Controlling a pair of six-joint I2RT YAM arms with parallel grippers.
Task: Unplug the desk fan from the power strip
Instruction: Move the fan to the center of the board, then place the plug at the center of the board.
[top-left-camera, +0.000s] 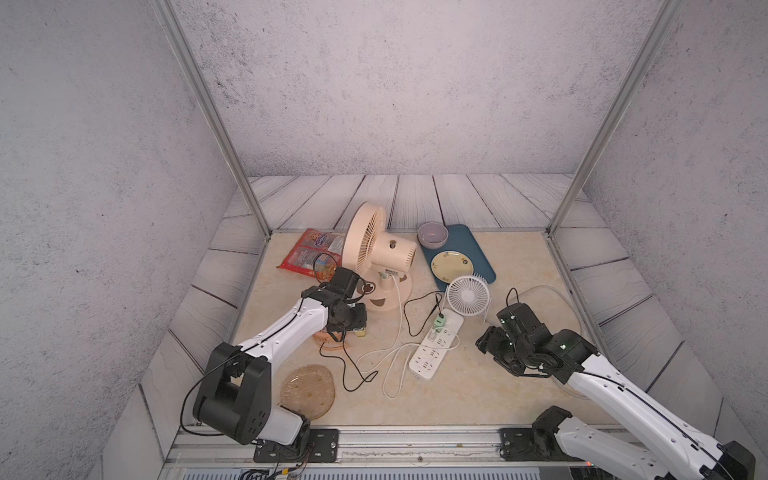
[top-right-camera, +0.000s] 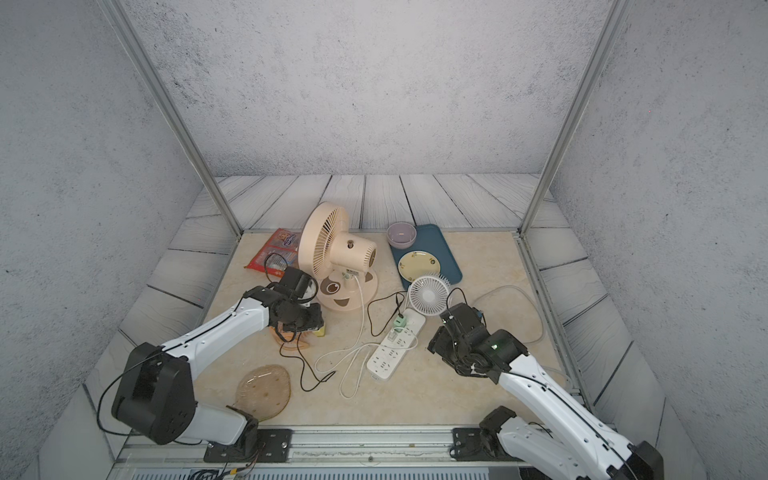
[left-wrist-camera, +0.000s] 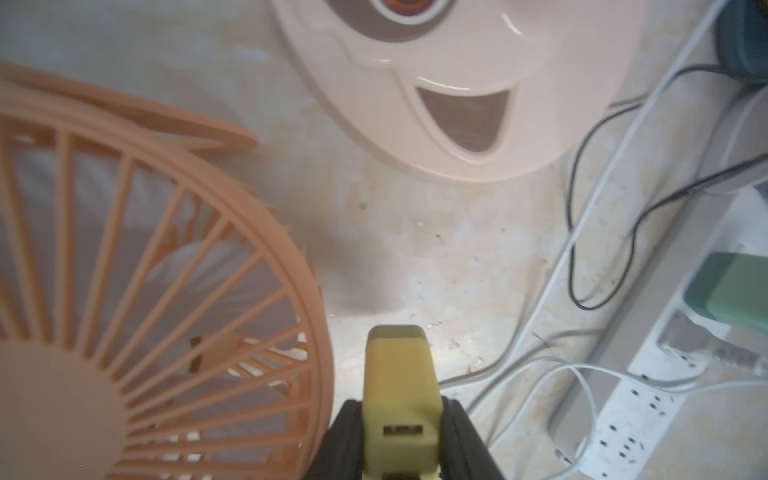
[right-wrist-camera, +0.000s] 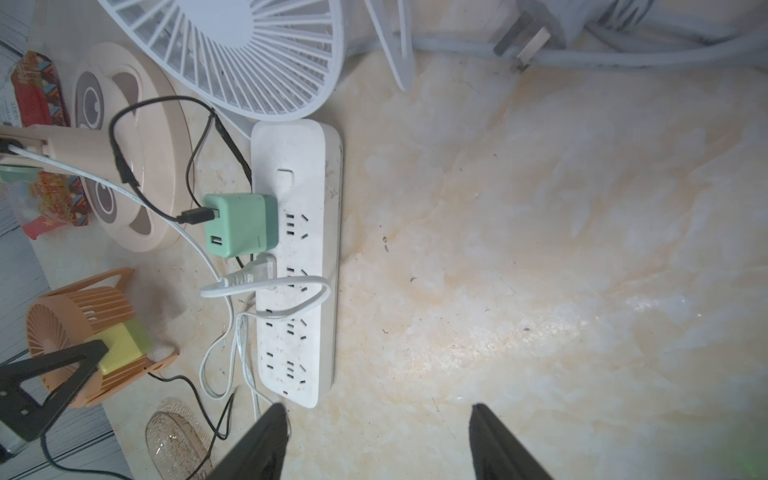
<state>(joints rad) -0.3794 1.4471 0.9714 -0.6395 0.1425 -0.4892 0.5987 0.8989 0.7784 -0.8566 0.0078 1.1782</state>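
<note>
Right wrist view: the long flat white plastic power strip (right-wrist-camera: 297, 266) lies left of centre, its end just beside my right claw (right-wrist-camera: 376, 411), open and empty. My left claw (left-wrist-camera: 399, 415) pinches a yellow-green charger block (left-wrist-camera: 399, 374). A dark blue tray (top-left-camera: 465, 241) holds a lilac bowl (top-left-camera: 433, 235) and yellow plate (top-left-camera: 451, 265).
</note>
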